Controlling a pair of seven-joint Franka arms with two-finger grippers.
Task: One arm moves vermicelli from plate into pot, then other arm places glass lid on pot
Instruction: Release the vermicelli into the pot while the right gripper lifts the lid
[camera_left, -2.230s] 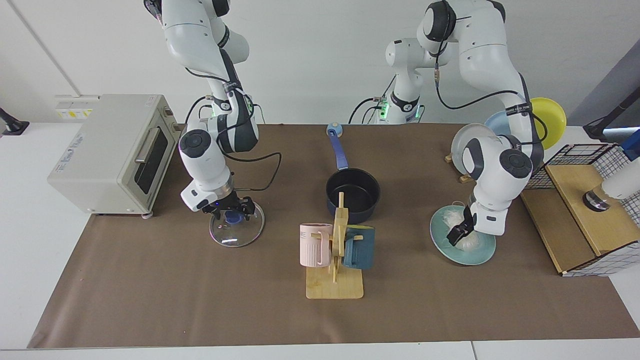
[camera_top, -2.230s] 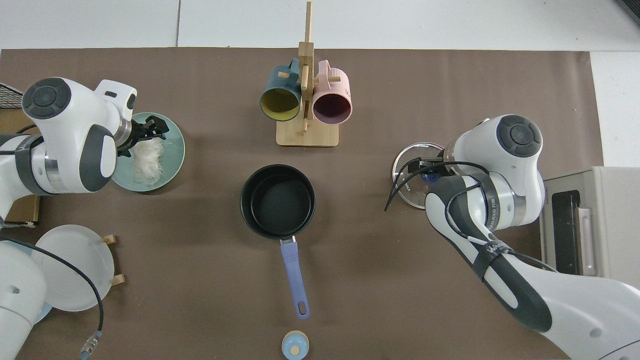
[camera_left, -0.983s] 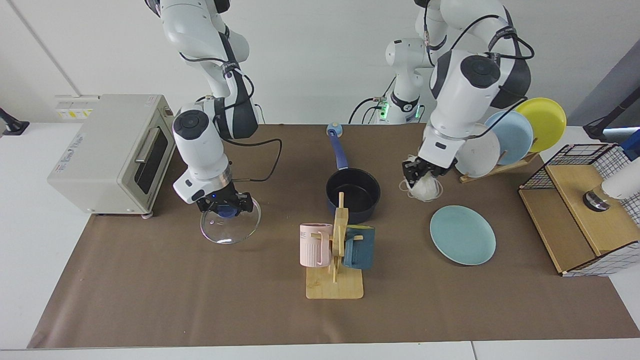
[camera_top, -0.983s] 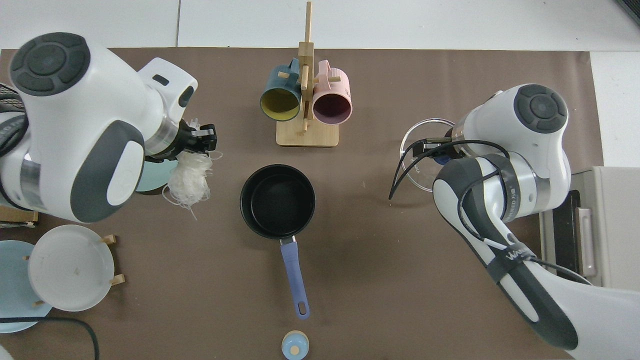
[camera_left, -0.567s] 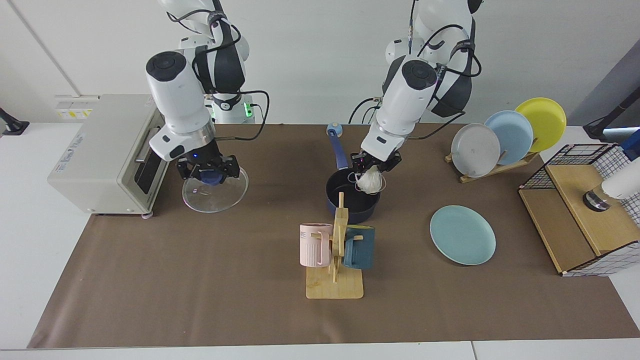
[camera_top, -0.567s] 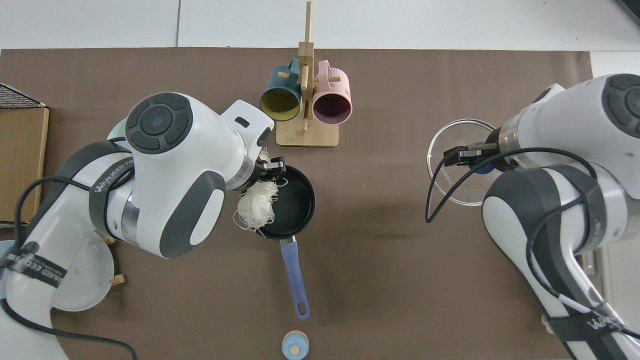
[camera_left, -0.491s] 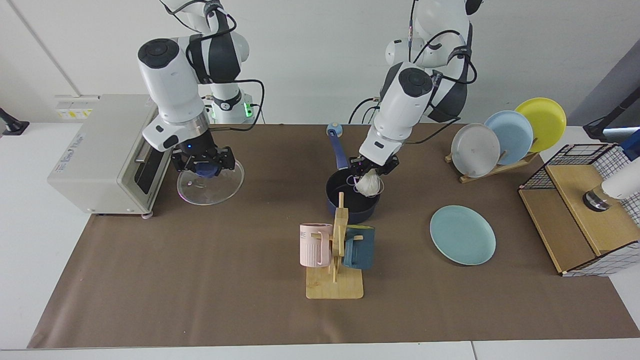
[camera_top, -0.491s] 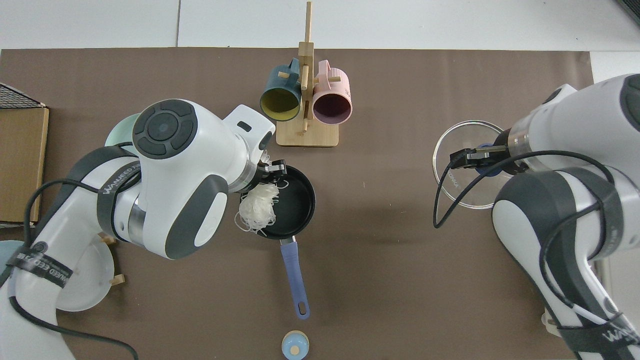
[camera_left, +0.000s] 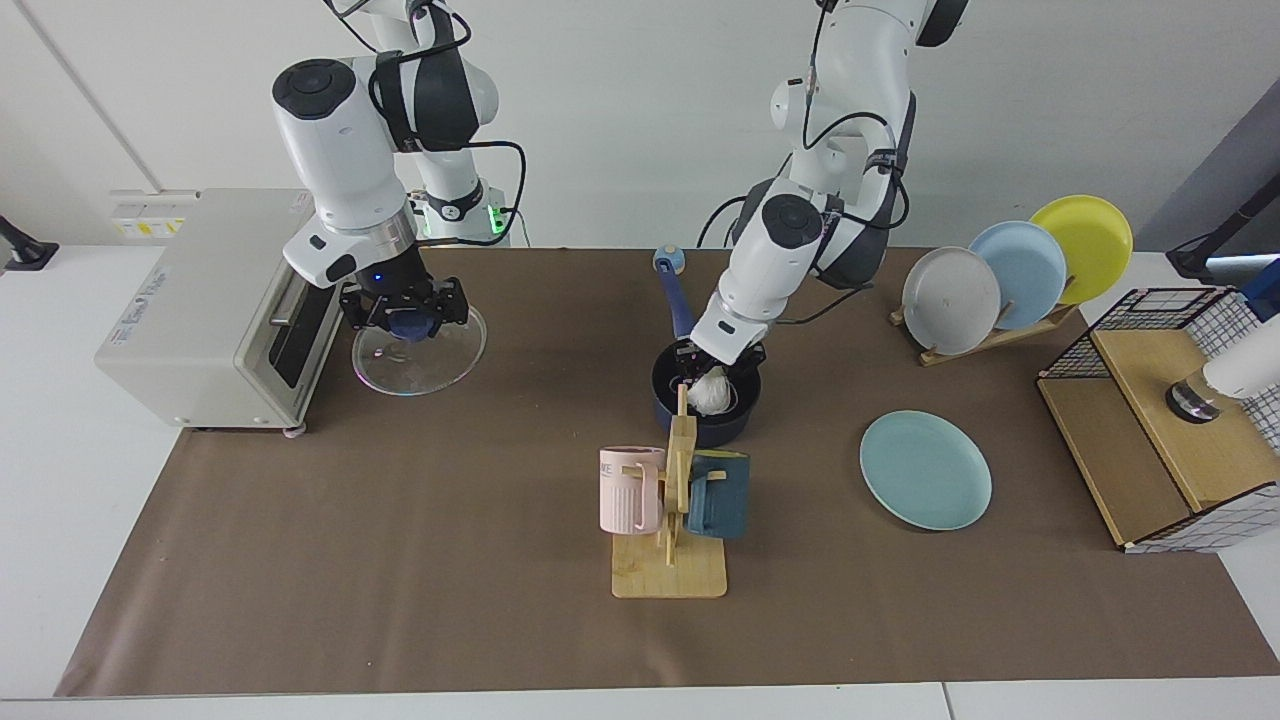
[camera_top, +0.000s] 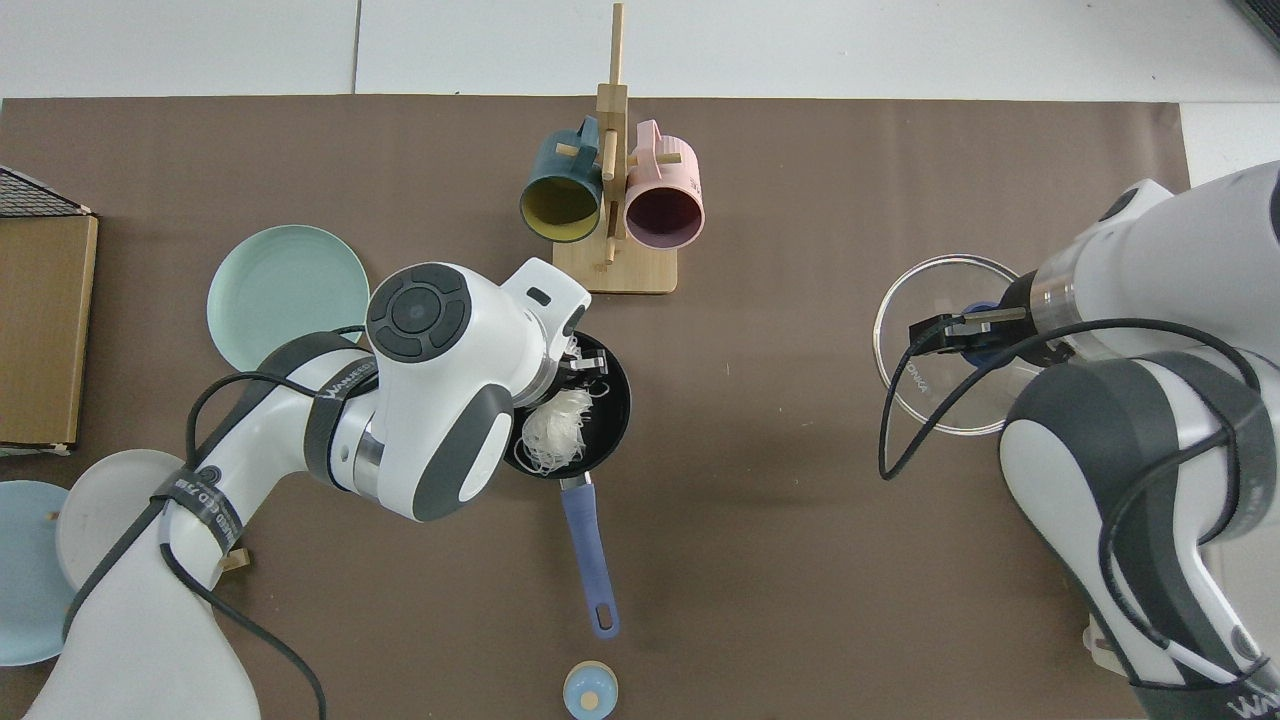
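The dark navy pot (camera_left: 737, 427) (camera_top: 612, 402) stands mid-table, its blue handle (camera_top: 590, 560) pointing toward the robots. My left gripper (camera_left: 716, 363) (camera_top: 583, 366) is low over the pot's mouth, shut on the white vermicelli (camera_left: 709, 394) (camera_top: 556, 424), which hangs down inside the rim. The pale teal plate (camera_left: 925, 470) (camera_top: 288, 295) lies bare beside the pot. My right gripper (camera_left: 404, 321) is shut on the blue knob of the glass lid (camera_left: 421, 347) (camera_top: 940, 385), holding it level above the table near the toaster oven.
A wooden mug rack (camera_left: 668, 575) with a pink and a teal mug stands just in front of the pot. A toaster oven (camera_left: 220, 300) sits close to the lid. A rack of grey, blue and yellow plates (camera_left: 1010, 275) and a wire basket (camera_left: 1170, 400) stand beyond the teal plate.
My left gripper lifted the vermicelli off the plate, carried it to the pot and lowered it inside the rim. My right gripper raised the lid off the table and drew it back toward the toaster oven.
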